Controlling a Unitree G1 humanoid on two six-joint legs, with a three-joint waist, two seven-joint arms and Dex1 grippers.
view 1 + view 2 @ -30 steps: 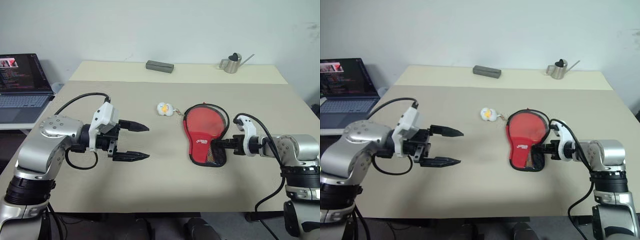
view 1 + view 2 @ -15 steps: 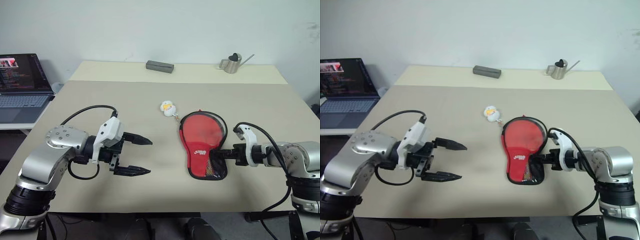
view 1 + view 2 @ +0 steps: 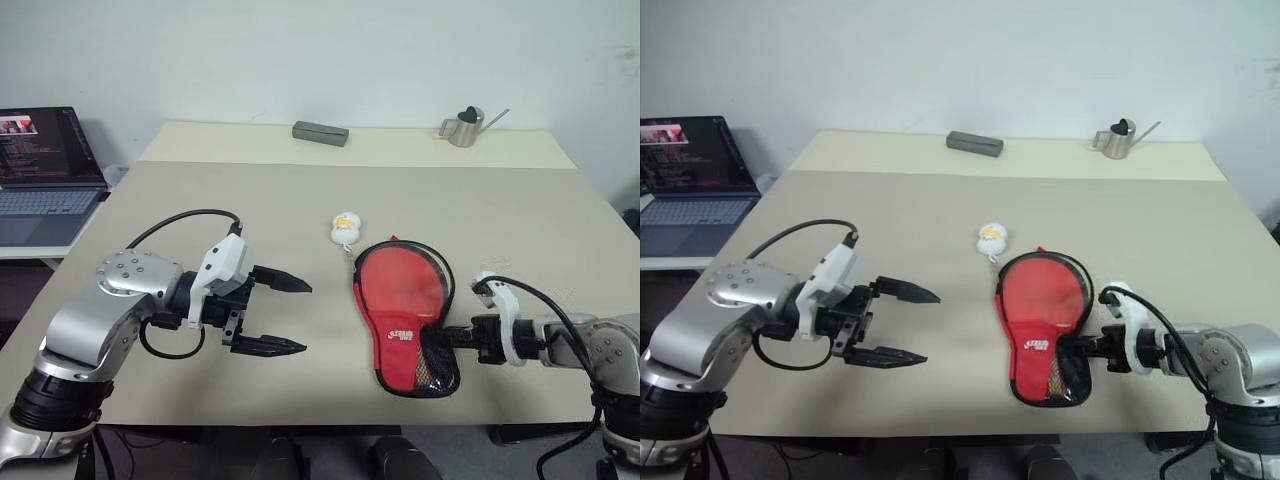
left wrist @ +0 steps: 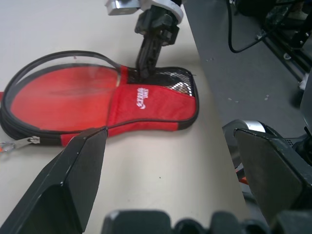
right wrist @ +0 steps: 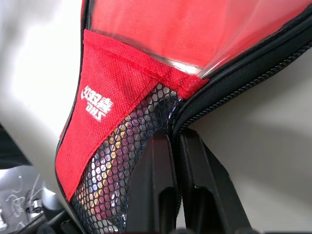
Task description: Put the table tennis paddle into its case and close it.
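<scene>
Since approx 1 s earlier the case (image 3: 405, 313) had slid toward the robot across the desk (image 3: 300, 190), dragged by the right gripper (image 3: 452, 338), whose jaws were clenched on the edge of the case's narrow mesh-pocket end. The round end swung a bit w/ it, and the white-yellow zipper charm (image 3: 345, 227) trailed along behind on its cord, also nearer the robot than before. Left gripper (image 3: 289, 316) had shifted a little toward the robot and slightly right; its jaws hung released, wide apart, holding nothing, well apart from the case and aimed across at it. Judged meaning: case was being repositioned closer for two-arm work, prob. for closing; zip along the rim looked at least partly undone near the round end in the left wrist view, so closing not yet finished. Red seen through the case's clear window could be the table tennis paddle inside, but can't tell for sure. Case lay flat, right of desk centre, near the front edge; long axis ran roughly front-to-back, round end away from the robot and slightly left, narrow end toward the robot.
</scene>
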